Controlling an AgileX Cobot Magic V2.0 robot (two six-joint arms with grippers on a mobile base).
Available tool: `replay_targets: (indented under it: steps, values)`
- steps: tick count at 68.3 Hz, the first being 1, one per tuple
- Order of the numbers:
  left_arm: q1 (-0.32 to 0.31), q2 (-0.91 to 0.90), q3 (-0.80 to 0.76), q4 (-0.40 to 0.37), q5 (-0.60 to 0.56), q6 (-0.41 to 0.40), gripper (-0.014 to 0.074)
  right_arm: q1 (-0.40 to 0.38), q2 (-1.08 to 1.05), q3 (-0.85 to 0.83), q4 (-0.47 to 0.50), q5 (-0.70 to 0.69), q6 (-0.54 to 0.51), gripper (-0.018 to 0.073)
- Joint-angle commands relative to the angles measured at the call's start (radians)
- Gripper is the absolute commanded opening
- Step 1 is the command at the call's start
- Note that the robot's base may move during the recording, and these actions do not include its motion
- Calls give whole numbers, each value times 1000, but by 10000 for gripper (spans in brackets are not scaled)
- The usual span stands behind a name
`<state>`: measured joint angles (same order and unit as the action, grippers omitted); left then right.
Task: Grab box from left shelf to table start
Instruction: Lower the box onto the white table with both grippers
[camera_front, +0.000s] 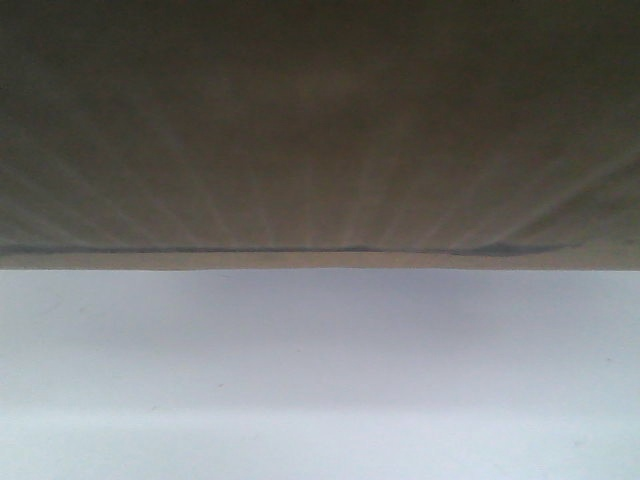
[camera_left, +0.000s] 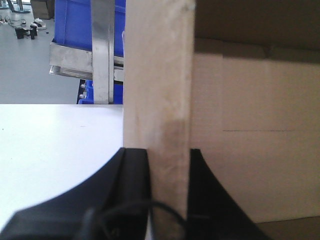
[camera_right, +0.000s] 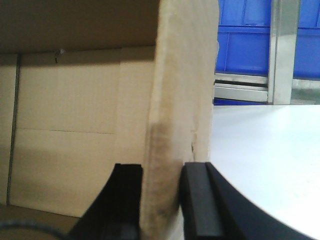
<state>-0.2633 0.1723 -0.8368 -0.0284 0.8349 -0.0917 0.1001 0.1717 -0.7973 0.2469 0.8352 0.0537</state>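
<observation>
Item, nearest: our left hand (camera_left: 168, 187), clamped on an upright wall of the cardboard box (camera_left: 250, 130). Our right hand (camera_right: 162, 200), clamped on another box wall. Box: fills upper front view, over the white surface (camera_front: 320, 380). Farthest, upper frame: steel shelf (camera_left: 102, 55), blue bins (camera_right: 245, 35).

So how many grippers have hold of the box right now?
2. The left gripper clamps one upright wall of the box, the right gripper clamps another wall, each with one finger inside and one outside, above the table.
</observation>
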Motion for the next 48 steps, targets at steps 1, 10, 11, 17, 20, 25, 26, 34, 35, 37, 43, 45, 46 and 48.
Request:
replay_targets:
  steps: [1, 10, 11, 17, 20, 25, 26, 34, 35, 37, 43, 45, 46, 48]
  values:
    - [-5, 72, -109, 21, -153, -18, -99, -10, 86, -68, -157, -144, -8, 54]
    - [-5, 232, -231, 21, -24, -18, -99, -10, 253, -181, -158, -26, -9, 54]
    - [-5, 241, -237, 21, -18, -18, -99, -10, 263, -188, -158, -10, -9, 54]
    - [-5, 356, -308, 28, 65, -18, -99, -10, 395, -276, -158, 82, -13, 54]
    - [-5, 404, -332, 28, 90, -18, -99, -10, 454, -317, -158, 126, -20, 54]
    - [-5, 478, -351, 28, 103, -18, -99, -10, 548, -376, -158, 186, -21, 54]
    - [-5, 492, -352, 28, 103, -18, -99, -10, 566, -386, -158, 194, -21, 54]
    - [-5, 594, -352, 28, 101, -18, -99, -10, 685, -439, -159, 217, -21, 54]
    - [-5, 608, -352, 28, 101, -18, -99, -10, 702, -442, -159, 215, -21, 54]
    - [-5, 639, -352, 28, 101, -19, -99, -10, 718, -446, -162, 212, -22, 54]
    - [-3, 716, -352, 34, 85, -19, -99, -10, 786, -445, -163, 184, -48, 54]
    - [-3, 733, -352, 36, 76, -19, -99, -10, 808, -445, -164, 178, -54, 54]
    - [-3, 744, -352, 36, 72, -19, -99, -10, 818, -445, -164, 174, -54, 54]
    - [-3, 774, -352, 36, 61, -19, -99, -10, 839, -445, -166, 165, -60, 54]
